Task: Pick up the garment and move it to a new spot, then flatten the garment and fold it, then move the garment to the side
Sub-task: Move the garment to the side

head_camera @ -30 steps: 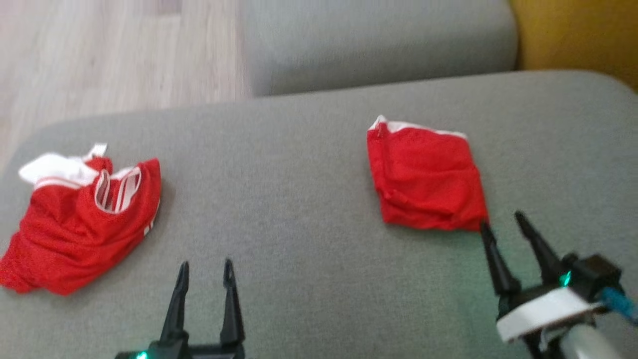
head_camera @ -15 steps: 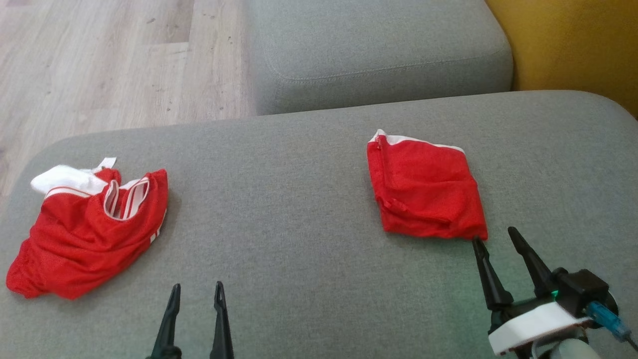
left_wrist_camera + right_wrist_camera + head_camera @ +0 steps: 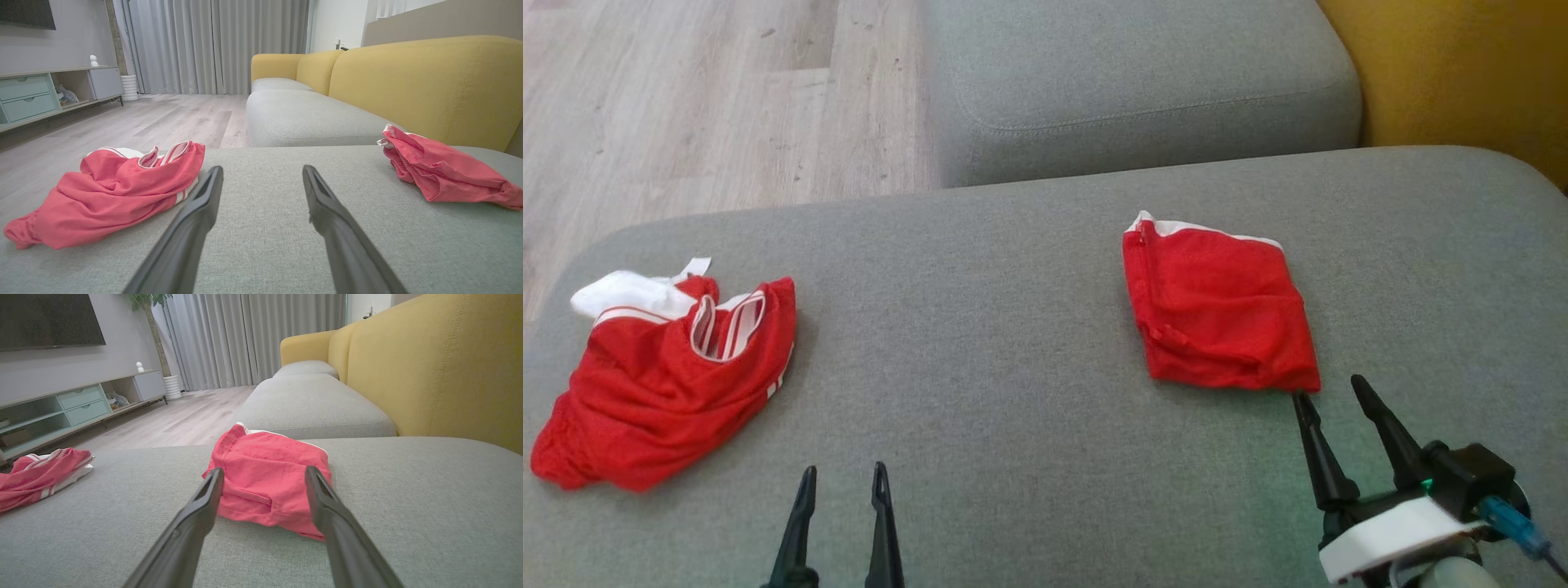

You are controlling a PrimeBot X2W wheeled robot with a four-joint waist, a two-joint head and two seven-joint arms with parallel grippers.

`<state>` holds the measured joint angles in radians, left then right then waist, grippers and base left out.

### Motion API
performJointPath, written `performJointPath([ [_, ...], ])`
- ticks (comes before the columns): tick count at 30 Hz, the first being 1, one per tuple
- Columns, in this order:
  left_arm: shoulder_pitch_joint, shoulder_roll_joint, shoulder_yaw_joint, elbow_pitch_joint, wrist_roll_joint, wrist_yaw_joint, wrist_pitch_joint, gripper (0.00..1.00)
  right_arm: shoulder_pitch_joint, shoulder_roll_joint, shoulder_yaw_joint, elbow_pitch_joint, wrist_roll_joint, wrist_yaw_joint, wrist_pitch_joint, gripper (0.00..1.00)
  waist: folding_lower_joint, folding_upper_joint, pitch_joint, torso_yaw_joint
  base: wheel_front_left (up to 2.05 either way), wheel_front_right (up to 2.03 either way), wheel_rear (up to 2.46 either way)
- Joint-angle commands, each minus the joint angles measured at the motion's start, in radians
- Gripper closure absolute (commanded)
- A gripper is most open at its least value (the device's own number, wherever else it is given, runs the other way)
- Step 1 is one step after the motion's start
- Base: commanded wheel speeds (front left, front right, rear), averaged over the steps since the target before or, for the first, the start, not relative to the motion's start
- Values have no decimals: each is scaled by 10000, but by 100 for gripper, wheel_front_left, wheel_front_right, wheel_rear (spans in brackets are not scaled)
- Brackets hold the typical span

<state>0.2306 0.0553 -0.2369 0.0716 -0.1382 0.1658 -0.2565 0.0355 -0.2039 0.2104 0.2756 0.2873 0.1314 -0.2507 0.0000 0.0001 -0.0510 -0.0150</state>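
The folded garment [image 3: 1217, 310] lay right of centre on the cushion [image 3: 1013, 327]. The right pincer [image 3: 1327, 388] stood wide and empty just beside its near corner. The crumpled garment [image 3: 662, 384], white tab unreadable, lay at the left edge. The left pincer [image 3: 844, 469] stood wide and empty.

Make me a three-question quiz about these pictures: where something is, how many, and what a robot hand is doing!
1. Where is the folded red garment?
A) on the floor
B) on the grey cushion, by the right hand
C) on a shelf

2. How many red garments lie on the cushion?
A) one
B) two
C) four

3. What is the left hand doing?
A) squeezing cloth
B) pushing a pillow
C) open, holding nothing

Answers:
1 B, just past that hand's fingertips.
2 B, the folded one and a crumpled red garment.
3 C, fingers apart over bare cushion.
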Motion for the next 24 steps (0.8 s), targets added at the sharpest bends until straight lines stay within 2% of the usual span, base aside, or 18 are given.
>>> performJointPath([
  [1, -403, -50, 321, -317, 117, 7, -53, 0, -152, -93, 98, -257, -91, -7, -110, 0, 0, -1, 7, -4, 0, 0, 0],
  [14, -578, -51, 40, -782, 292, 114, -53, 0, -734, -93, -65, 24, -115, -7, -110, 0, 0, -1, 638, -278, 0, 0, 0],
  [19, -1204, -51, -397, -1203, 409, 342, -53, 0, -2151, -503, 43, 859, 735, -7, -51, 0, 0, -1, 1772, -302, 0, 0, 0],
  [24, -1832, -51, -809, -1363, 455, 568, -53, 0, -3665, -1063, 92, 1894, 2085, -7, 1294, 0, 0, -1, 2640, -203, 0, 0, 0],
])
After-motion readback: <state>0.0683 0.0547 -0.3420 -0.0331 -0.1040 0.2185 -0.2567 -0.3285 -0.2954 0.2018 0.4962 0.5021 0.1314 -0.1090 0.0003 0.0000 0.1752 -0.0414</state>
